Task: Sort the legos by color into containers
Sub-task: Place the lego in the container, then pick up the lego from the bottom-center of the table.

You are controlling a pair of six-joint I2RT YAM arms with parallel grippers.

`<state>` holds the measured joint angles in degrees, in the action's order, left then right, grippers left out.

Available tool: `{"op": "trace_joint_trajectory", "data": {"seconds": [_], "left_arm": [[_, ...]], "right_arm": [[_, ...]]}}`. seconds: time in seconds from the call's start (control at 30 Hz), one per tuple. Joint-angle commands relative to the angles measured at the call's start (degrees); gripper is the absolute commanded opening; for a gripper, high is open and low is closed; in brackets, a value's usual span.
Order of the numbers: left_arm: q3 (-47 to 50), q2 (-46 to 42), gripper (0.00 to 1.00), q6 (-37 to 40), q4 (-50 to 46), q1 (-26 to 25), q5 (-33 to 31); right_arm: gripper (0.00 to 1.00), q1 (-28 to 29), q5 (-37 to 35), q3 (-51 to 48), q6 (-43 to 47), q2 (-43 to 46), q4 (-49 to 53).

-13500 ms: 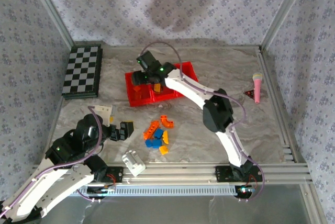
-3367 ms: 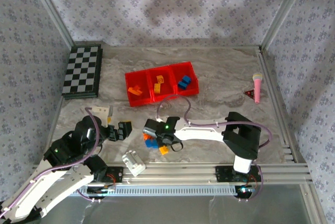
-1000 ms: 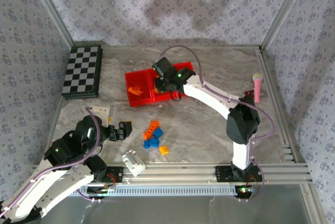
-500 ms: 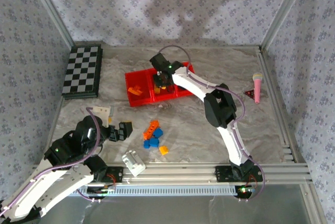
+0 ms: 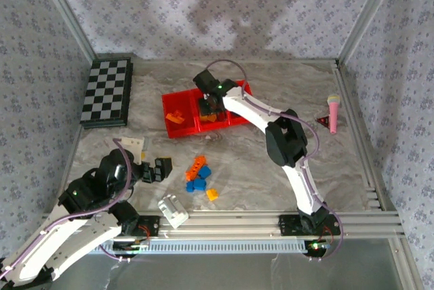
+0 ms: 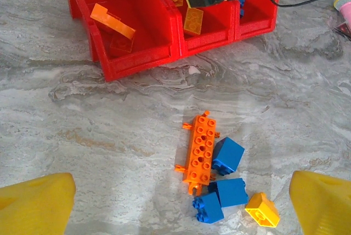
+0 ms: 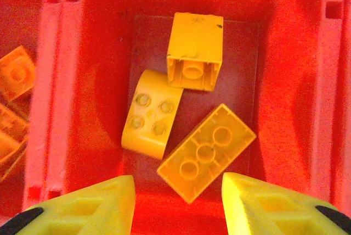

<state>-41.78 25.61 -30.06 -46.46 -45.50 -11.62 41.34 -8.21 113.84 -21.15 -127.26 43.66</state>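
Right gripper hangs over the middle compartment of the containers, jaws parted and empty; three yellow legos lie loose on the floor beneath it. Orange pieces sit in the left compartment. On the table remain a long orange plate, three blue bricks and one yellow brick, so the sort looks about halfway. Left gripper hovers wide open near them

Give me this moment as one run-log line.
right tool open above middle bin | three yellow legos lying in it | left tool open, empty | on table: one orange lego, three blue legos, one yellow lego
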Motion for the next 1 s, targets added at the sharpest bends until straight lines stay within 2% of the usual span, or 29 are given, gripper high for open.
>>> {"op": "trace_joint_trajectory", "data": {"seconds": [0.0, 0.33, 0.57, 0.73, 0.97], "left_arm": [[0.05, 0.06, 1.00, -0.43, 0.14, -0.37, -0.60], [0.03, -0.12, 1.00, -0.37, 0.15, -0.38, -0.44], [0.03, -0.36, 1.00, -0.26, 0.22, -0.34, -0.66], [0.03, -0.38, 1.00, -0.24, 0.15, -0.38, -0.69], [-0.06, -0.47, 1.00, -0.26, 0.09, -0.34, -0.52]], "right_arm": [[0.48, 2.99, -1.72, -2.74, -0.62, 8.02, 3.19], [0.57, 13.90, -6.58, -27.28, -3.39, 27.84, 2.98], [0.64, 24.51, -6.67, -43.03, -16.96, 38.70, 0.91], [0.66, 32.51, -7.53, -45.02, -26.24, 37.08, 1.81], [0.71, 37.76, -7.39, -39.20, -29.39, 28.21, 7.66]]}}
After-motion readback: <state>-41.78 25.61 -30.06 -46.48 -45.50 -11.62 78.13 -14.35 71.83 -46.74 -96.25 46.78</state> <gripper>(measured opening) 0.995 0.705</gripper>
